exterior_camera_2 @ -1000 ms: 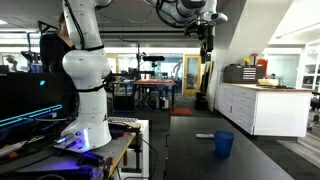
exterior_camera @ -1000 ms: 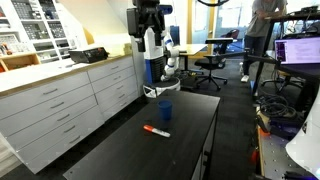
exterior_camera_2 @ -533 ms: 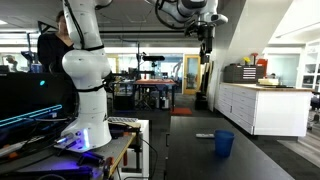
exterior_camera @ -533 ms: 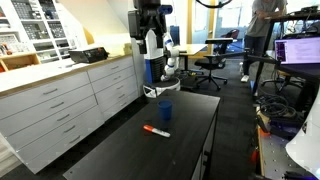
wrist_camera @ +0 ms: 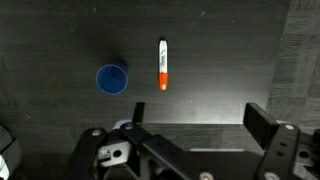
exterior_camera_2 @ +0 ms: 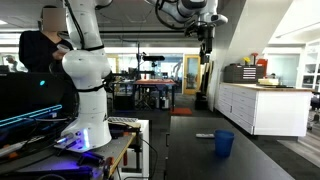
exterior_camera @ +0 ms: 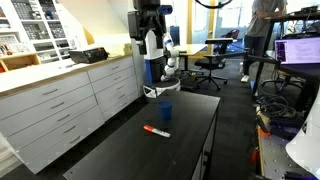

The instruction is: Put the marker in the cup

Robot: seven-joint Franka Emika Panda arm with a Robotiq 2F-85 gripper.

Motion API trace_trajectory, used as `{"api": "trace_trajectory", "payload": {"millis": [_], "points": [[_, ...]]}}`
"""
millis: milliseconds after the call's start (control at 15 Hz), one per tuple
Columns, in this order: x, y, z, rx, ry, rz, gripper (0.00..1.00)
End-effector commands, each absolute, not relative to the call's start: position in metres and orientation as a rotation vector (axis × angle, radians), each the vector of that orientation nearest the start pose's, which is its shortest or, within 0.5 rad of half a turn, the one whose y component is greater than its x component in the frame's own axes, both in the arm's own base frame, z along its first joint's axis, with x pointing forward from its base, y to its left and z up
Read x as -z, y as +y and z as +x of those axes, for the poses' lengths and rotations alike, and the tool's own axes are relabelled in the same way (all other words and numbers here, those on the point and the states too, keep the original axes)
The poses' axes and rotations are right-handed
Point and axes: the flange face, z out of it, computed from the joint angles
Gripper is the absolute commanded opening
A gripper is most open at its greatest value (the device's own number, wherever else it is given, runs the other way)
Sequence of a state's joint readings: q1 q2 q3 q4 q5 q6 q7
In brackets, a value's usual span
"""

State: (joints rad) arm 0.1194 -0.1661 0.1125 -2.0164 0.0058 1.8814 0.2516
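Wrist view shows us the small blue cylindrical cup (wrist_camera: 112, 78), with the red-orange, white-ended marker (wrist_camera: 163, 65) lying apart at its 3 o'clock. Our gripper (wrist_camera: 177, 128) hangs above, jaws spread wide, empty.

On the table (exterior_camera: 125, 160) the marker (exterior_camera: 156, 130) lies flat near the upright cup (exterior_camera: 166, 111) but apart from it, the cup to its left in the wrist view, with drawers (exterior_camera: 60, 110) alongside the table.
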Motion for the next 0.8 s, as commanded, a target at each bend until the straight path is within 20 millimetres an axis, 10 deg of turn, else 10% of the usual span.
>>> {"api": "trace_trajectory", "payload": {"millis": [0,733], "points": [[-0.527,0.121,0.498,0.050,0.036,-3.147,1.00],[-0.491,0.120,0.506,0.064,0.033,-3.130,1.00]]}}
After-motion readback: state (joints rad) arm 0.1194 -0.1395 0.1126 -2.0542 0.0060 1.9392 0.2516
